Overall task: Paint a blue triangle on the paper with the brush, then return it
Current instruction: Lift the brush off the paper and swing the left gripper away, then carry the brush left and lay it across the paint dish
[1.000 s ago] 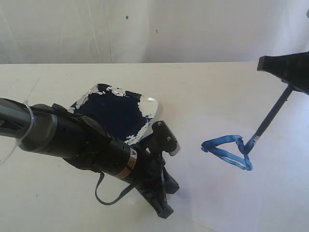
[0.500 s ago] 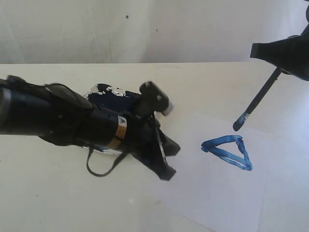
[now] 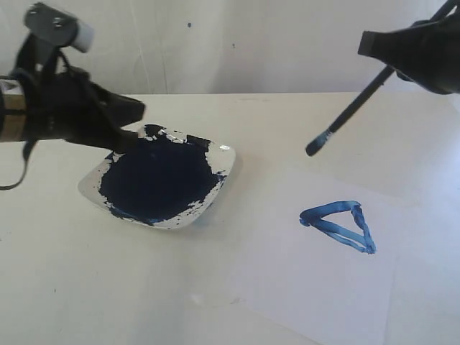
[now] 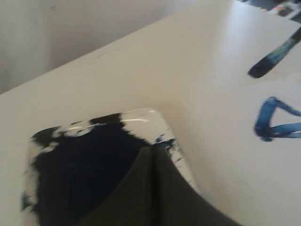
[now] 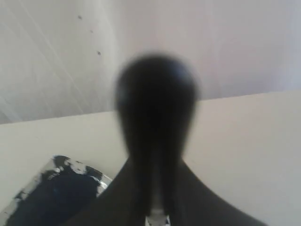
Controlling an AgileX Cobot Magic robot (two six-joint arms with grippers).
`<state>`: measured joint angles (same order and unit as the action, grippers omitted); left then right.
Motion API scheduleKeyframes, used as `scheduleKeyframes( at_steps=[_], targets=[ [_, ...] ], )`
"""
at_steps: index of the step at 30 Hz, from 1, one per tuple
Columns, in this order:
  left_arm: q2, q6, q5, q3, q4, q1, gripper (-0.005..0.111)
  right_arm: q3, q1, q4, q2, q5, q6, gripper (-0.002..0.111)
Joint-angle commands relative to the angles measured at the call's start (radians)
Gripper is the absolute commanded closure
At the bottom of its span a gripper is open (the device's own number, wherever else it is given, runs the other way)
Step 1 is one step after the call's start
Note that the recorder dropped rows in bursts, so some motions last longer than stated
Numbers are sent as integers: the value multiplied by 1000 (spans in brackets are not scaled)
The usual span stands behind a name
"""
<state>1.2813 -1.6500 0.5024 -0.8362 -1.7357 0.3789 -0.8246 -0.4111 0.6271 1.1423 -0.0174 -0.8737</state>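
A blue triangle [image 3: 340, 225] of thick uneven strokes lies on the white paper [image 3: 316, 287] at the right; one corner of the blue triangle [image 4: 273, 127] shows in the left wrist view. My right gripper [image 3: 381, 54] hangs above the table's far right, shut on the brush [image 3: 348, 115], whose blue-stained tip [image 3: 313, 149] points down-left in the air, clear of the paper. The brush tip [image 4: 268, 63] also crosses the left wrist view. In the right wrist view the blurred brush handle [image 5: 155, 117] fills the centre. My left gripper [image 3: 133, 126] is shut and empty over the paint dish [image 3: 219, 169].
The white dish holds a broad dark navy paint pool [image 3: 158, 180], seen too in the left wrist view [image 4: 80, 174] and right wrist view [image 5: 51, 197]. A pale wall [image 3: 230, 43] stands behind the cream tabletop [image 3: 72, 287].
My right gripper has lifted the brush off the paper and carried it up and left. My left arm has swung up and back to the left, uncovering the dish.
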Motion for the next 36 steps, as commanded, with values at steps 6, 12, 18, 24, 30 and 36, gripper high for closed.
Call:
scheduleKeyframes(
  at_steps=[6,12,18,24,30,36],
  targets=[
    [-242,62,-207,113,-9,-201,107,-23,0,-17,90,286,-189,108],
    [-343,62,-281,122,-9,-258,107,-128,-36,39,253,325,-326,108],
    [-391,84,-398,218,-9,-258,107,-269,-113,142,428,335,-546,108],
    [-396,76,-467,230,-9,-258,107,-331,-125,141,587,341,-738,108],
    [-396,76,-464,230,-9,-256,107,-330,-127,209,716,451,-967,108],
    [-396,76,-452,230,-9,-254,107,-330,-127,213,809,545,-1141,108]
  ],
)
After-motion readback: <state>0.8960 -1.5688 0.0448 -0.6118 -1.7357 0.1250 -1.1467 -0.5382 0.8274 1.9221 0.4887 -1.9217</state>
